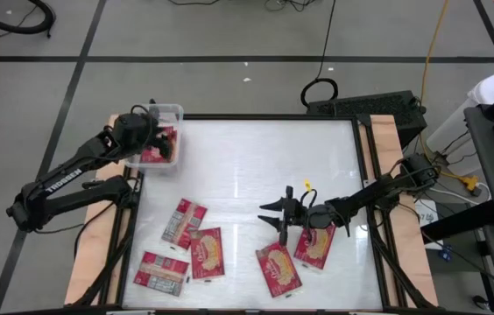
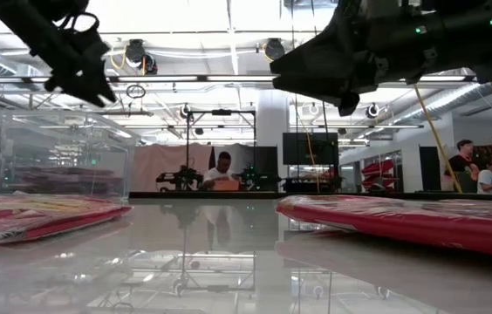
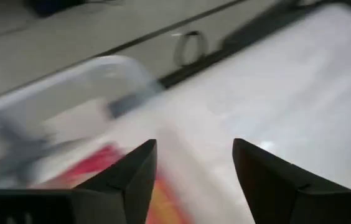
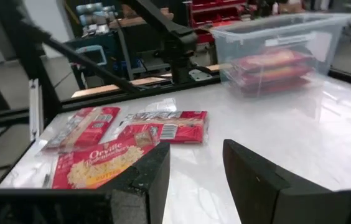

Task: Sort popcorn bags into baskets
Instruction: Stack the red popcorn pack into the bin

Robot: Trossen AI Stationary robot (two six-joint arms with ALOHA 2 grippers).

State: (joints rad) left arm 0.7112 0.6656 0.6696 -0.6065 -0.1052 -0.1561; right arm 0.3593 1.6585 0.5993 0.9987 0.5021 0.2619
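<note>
A clear bin (image 1: pixel 175 112) stands at the table's far left corner with red popcorn bags (image 1: pixel 154 155) lying flat in it. My left gripper (image 1: pixel 155 136) hovers over the bin, open, and the left wrist view shows nothing between its fingers (image 3: pixel 194 149). Three bags (image 1: pixel 183 222) (image 1: pixel 206 254) (image 1: pixel 161 273) lie flat on the table's near left. Two more (image 1: pixel 278 268) (image 1: pixel 316 247) lie flat at the near right. My right gripper (image 1: pixel 273 220) hangs open and level well above the table, beside those two, pointing toward the table's left; it holds nothing (image 4: pixel 194 152).
The white tabletop (image 1: pixel 256 166) is bare across its middle and far right. Wooden side rails (image 1: pixel 387 149) and a dark frame border the table. Beyond the far edge a black cable loop (image 1: pixel 319 90) lies on the floor. People sit in the room behind (image 2: pixel 222 170).
</note>
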